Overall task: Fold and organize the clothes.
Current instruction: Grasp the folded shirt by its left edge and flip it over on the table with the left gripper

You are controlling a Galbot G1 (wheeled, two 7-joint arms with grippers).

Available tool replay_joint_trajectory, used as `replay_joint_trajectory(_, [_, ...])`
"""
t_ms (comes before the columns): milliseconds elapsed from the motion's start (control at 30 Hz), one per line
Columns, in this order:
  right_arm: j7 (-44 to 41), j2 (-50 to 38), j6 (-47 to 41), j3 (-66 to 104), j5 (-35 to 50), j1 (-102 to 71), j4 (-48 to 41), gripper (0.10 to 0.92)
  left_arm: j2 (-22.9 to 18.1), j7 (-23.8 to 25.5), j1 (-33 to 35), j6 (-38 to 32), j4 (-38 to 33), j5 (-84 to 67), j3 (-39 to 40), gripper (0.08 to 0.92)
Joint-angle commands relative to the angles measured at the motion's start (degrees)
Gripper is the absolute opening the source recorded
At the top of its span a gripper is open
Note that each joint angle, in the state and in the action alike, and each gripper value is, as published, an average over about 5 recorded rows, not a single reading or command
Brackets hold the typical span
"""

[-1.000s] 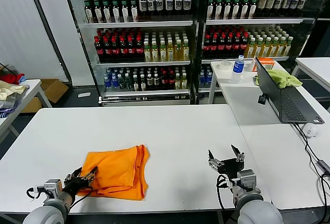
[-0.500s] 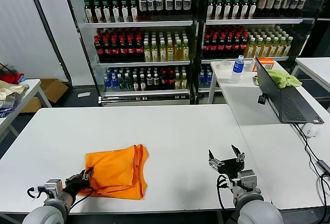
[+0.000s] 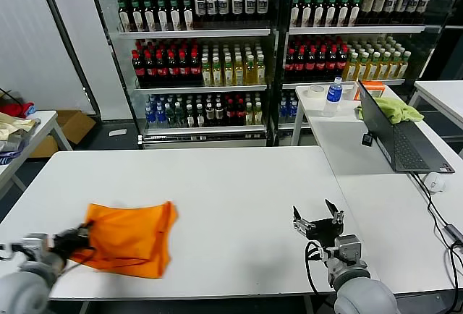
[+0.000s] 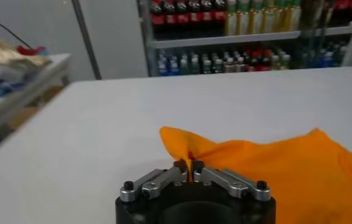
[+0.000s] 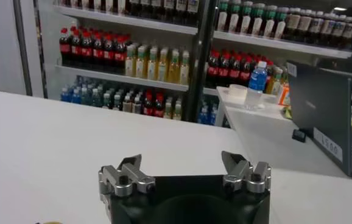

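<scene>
right now we judge the step to be the organizing one: our left gripper (image 3: 74,240), at about 8 o'clock on the white table (image 3: 239,184), is pinched tight on the left edge of the orange t-shirt (image 3: 129,238), which lies folded into a compact, slightly crumpled packet at the table's front-left. in the left wrist view the fingers (image 4: 182,165) meet on a raised peak of the cloth. the fabric looks like soft matte cotton, thick where the layers stack, with a rounded fold along its right edge. the tabletop is smooth and plain. next, we think, the packet needs placing flat and the edge letting go without dragging the layers apart. our right gripper (image 3: 318,221) waits at about 4 o'clock, jaws spread wide, holding nothing.
</scene>
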Motion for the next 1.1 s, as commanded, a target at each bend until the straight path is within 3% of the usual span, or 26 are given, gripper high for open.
replay_joint_trajectory(33, [-0.24,1.02,0.33,-1.31,0.03,2.37,-1.75,0.823,16.09,5.31,6.93,2.04,7.53,-2.17,-24.08,0.103])
replay_joint_trajectory(133, [-0.20,1.23,0.27,-2.31,0.01,2.94,-1.87,0.823,17.16,4.23,9.45,2.15,4.65,-5.32,-25.39,0.103])
replay_joint_trajectory(200, [-0.13,1.14,0.19,-2.78,-0.04,3.13,-1.83,0.823,14.68,0.95,9.62,2.16,-1.59,-8.94,-20.18,0.103])
replay_joint_trajectory(333, [0.16,0.46,-0.19,-2.58,-0.02,2.98,-1.45,0.823,1.25,-5.39,5.90,1.99,-18.01,-11.60,3.17,0.103])
replay_joint_trajectory(400, [0.31,-0.23,-0.40,-2.20,0.02,2.69,-1.14,0.823,-5.60,-4.20,4.39,1.54,-22.63,-6.75,14.22,0.103])
replay_joint_trajectory(467, [0.44,-0.81,-0.53,-1.85,0.02,2.30,-0.81,0.823,-9.79,-1.38,2.77,0.46,-24.32,-1.63,21.40,0.103])
replay_joint_trajectory(633, [0.68,-0.56,-0.62,-1.48,-0.46,1.31,-0.46,0.823,-12.29,2.31,-3.95,-1.72,-22.08,0.38,27.88,0.103])
replay_joint_trajectory(1100, [0.71,-0.01,-0.58,0.44,-1.27,-0.72,0.32,0.823,-18.79,2.28,-15.64,-4.39,-8.30,4.40,35.09,0.103])
